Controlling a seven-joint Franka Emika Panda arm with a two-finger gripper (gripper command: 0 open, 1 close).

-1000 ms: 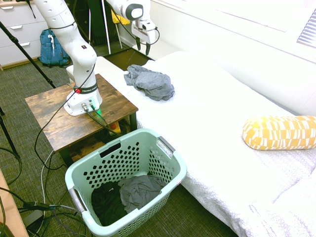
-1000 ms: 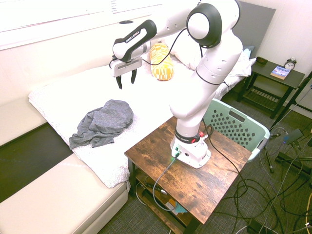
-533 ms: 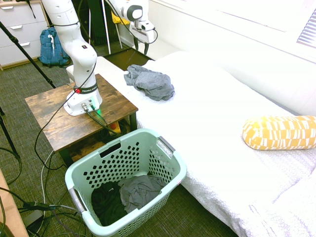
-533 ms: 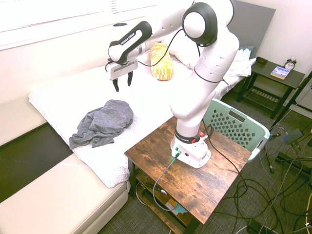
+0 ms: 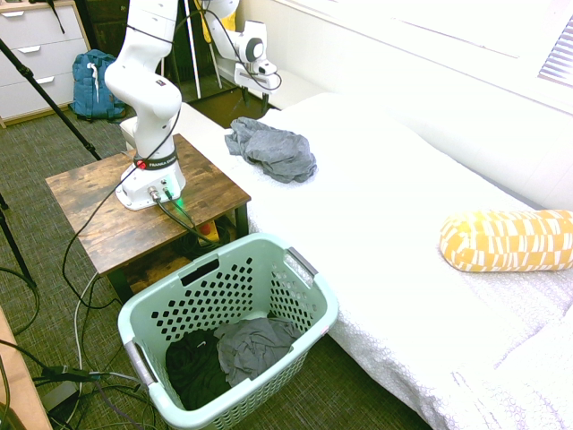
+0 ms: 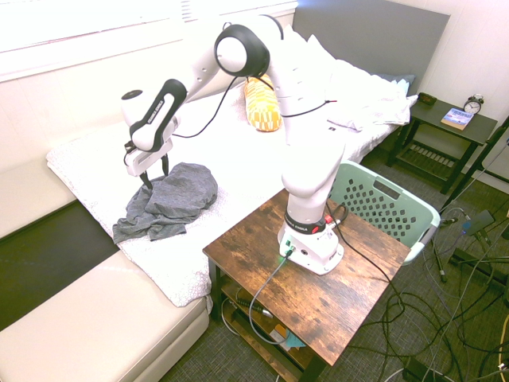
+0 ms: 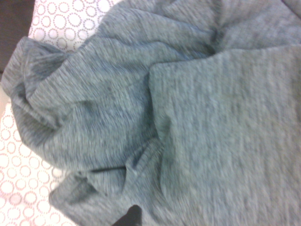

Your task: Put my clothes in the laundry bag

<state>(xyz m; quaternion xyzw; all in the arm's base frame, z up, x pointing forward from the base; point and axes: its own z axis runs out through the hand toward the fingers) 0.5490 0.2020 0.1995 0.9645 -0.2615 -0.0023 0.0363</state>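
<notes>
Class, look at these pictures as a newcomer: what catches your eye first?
Most striking is the mint-green laundry basket beside the bed, with dark and grey clothes inside. Next comes the white robot arm, its open claw over the crumpled grey garment on the bed. The yellow-patterned bolster also stands out there.

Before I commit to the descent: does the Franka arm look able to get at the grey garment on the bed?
Probably yes: the gripper hovers open close to the garment, and nothing appears to lie over the cloth.
</notes>
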